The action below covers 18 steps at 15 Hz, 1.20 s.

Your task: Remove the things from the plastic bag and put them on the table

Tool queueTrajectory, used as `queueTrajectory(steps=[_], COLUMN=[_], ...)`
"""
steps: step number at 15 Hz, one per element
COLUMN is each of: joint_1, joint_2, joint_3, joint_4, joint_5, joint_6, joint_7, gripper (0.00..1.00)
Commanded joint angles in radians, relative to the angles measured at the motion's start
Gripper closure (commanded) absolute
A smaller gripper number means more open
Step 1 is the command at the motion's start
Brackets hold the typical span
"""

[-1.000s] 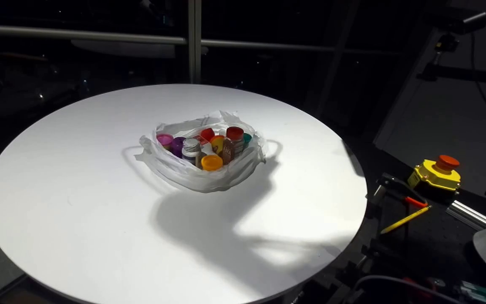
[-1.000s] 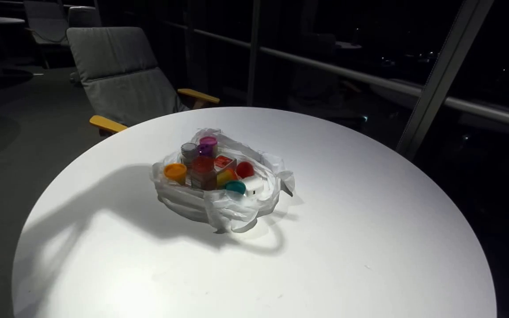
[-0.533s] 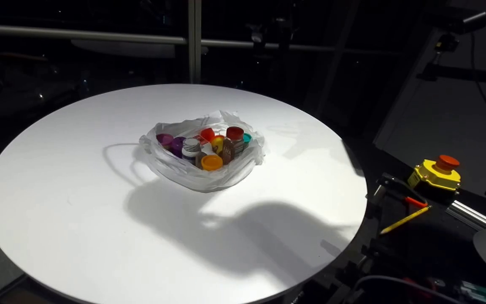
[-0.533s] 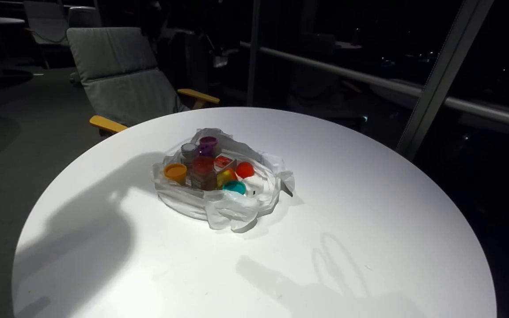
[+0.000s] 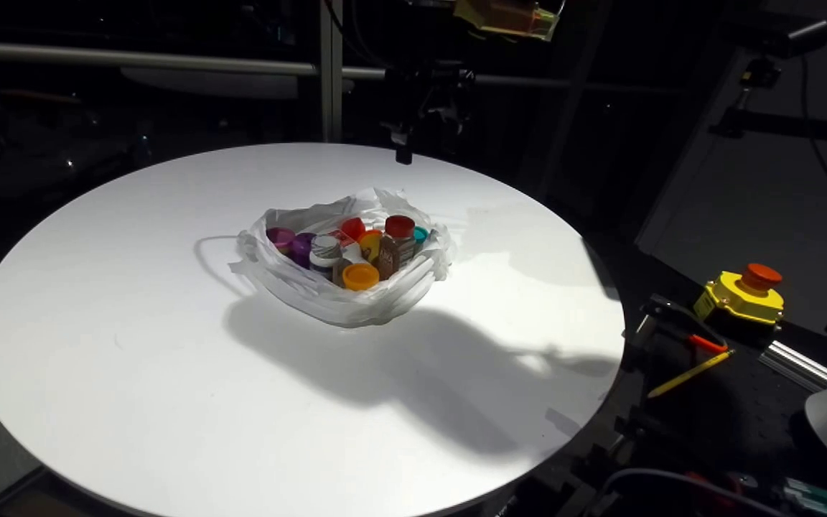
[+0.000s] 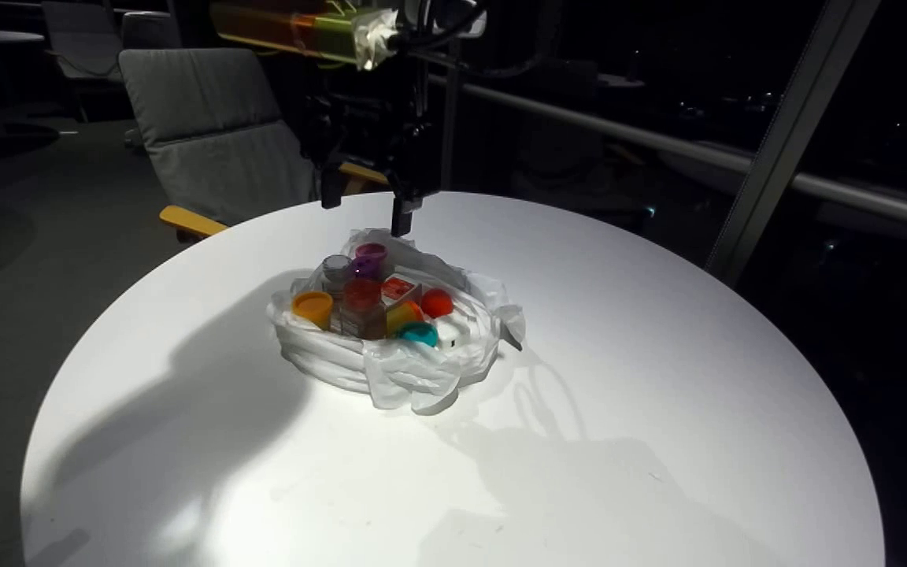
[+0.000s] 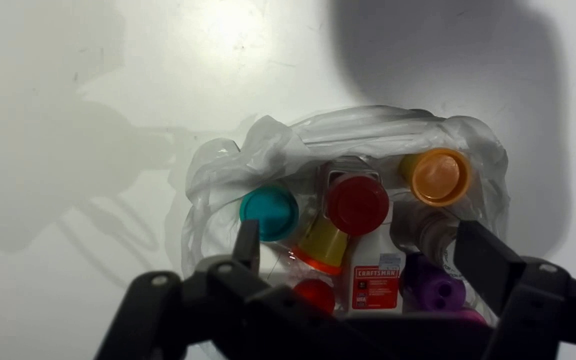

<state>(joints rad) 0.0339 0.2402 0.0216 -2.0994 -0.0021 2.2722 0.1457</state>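
We judge this the reaching step: our empty, wide-spread pincer (image 6: 366,216) hangs above the plastic bag (image 6: 327,364) on the counter (image 6: 658,339), and next we must lower it, perhaps onto the red-lidded jar (image 7: 358,205) inside, at three o'clock from the teal lid (image 7: 269,213) in wrist view.
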Motion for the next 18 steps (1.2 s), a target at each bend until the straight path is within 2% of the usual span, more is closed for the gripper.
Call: queueTrajectory(steps=[1,4,6,12,18], joint_1=[0.006,0.015,0.015,0.021,0.046], joint_2=[0.043,0.055,0.058,0.06,0.092], joint_3=[0.006,0.015,0.006,0.01,0.001], joint_4=[0.022,-0.006,-0.002,-0.002,-0.032], joint_5=[0.032,0.031,0.013,0.013,-0.026], joint_6=[0.056,0.113,0.084,0.09,0.159], joint_7=[0.004,-0.001,-0.002,-0.002,0.042], gripper=[0.0,0.0,0.0,0.0,0.0])
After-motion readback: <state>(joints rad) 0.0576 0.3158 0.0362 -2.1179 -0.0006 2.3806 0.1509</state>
